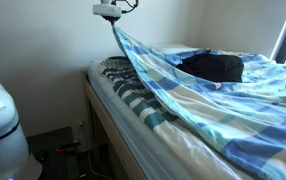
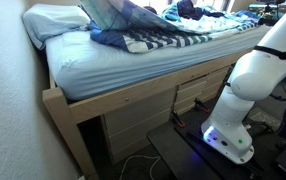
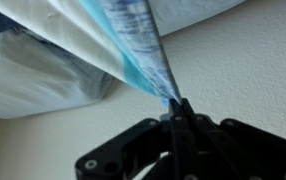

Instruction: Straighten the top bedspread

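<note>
Currently gripper fingers clenched on 1 edge of the top bedspread, cloth trailing below them; advise steady, level pull, even tension throughout.

Bedspread rising in peak to top edge, rest bunched across bed. Striped cloth beneath it. 1 pillow by wall. Wooden bed frame, drawers below. White robot arm beside bed, base on black mat.
</note>
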### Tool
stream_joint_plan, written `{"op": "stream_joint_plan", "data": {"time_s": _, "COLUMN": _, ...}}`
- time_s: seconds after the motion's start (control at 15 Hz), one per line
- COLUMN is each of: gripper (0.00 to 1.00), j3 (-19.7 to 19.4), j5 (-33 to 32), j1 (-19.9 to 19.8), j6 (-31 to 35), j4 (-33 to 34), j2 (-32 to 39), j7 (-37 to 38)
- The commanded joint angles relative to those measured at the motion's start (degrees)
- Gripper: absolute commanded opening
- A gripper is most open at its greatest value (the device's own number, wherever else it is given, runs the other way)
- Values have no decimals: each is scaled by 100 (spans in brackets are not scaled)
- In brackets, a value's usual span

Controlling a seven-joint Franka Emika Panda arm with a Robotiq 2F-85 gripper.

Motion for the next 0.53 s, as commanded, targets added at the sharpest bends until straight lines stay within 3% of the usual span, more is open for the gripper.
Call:
{"op": "stream_joint_plan", "data": {"time_s": 0.0, "gripper": 1, "j3": 23, "j5": 331, "j1": -4, "j6": -161, "j4": -488, "j2": -409, "j7": 90}}
{"op": "stream_joint_plan", "data": {"time_s": 0.47, "gripper": 1, "j3": 80, "j5": 808, "j1": 15, "j6": -249, "j4": -1242, "j2": -840, "j7": 402}}
